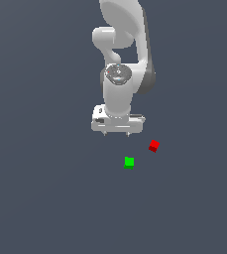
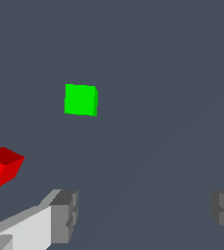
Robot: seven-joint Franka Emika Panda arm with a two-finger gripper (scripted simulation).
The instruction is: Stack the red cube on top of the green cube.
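Looking at the exterior view, I see my gripper [image 1: 116, 134] pointing down from the white arm [image 1: 119, 94], with its two short fingertips [image 1: 104, 133] spread wide and nothing between them. The wrist view agrees: one grey finger pad [image 2: 64, 215] sits far from the other pad at the opposite edge, with only bare floor [image 2: 147, 146] in the gap, so the jaws stand apart and hold nothing.

I find the green cube [image 1: 129, 162] resting on the dark grey floor [image 1: 45, 198], a little toward the exterior view's right of the gripper and lower in that picture. I find the red cube [image 1: 154, 146] near it, farther to the exterior view's right, turned at an angle to the green one. The two cubes are apart, not touching. In the wrist view the green cube [image 2: 80, 99] shows whole, while the red cube [image 2: 2, 167] is cut by the frame's edge. The red one is not yet on the green.
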